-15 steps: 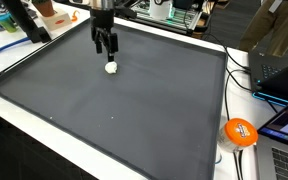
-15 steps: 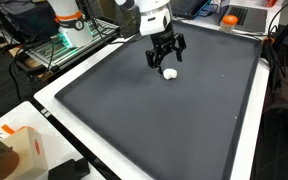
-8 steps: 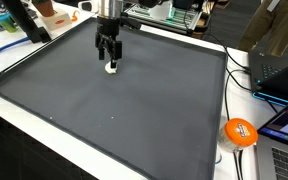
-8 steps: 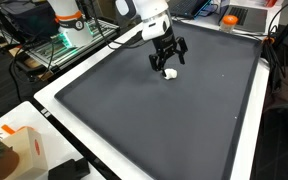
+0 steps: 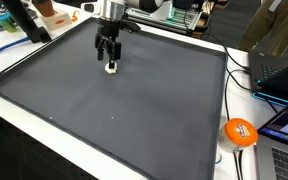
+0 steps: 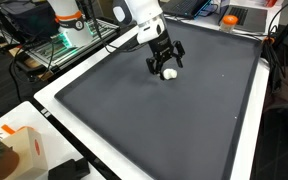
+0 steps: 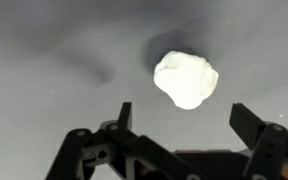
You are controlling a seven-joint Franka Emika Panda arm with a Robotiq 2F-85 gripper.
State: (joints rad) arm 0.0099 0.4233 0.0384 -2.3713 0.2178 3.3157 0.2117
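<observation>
While the black fingers (image 7: 249, 122) hang spread wide and empty just above the small white lumpy ball (image 7: 186, 79), which lies on the dark grey rubber mat (image 5: 134, 110) covering the counter, I judge the step in hand to be the final approach for a grasp. Since the ball sits about midway between the fingers, the next move calls for a straight descent, then closure. Open mat surrounds the ball (image 5: 111, 68); the raised dark border (image 5: 222, 100) runs nearest on the side the arm reaches from.
</observation>
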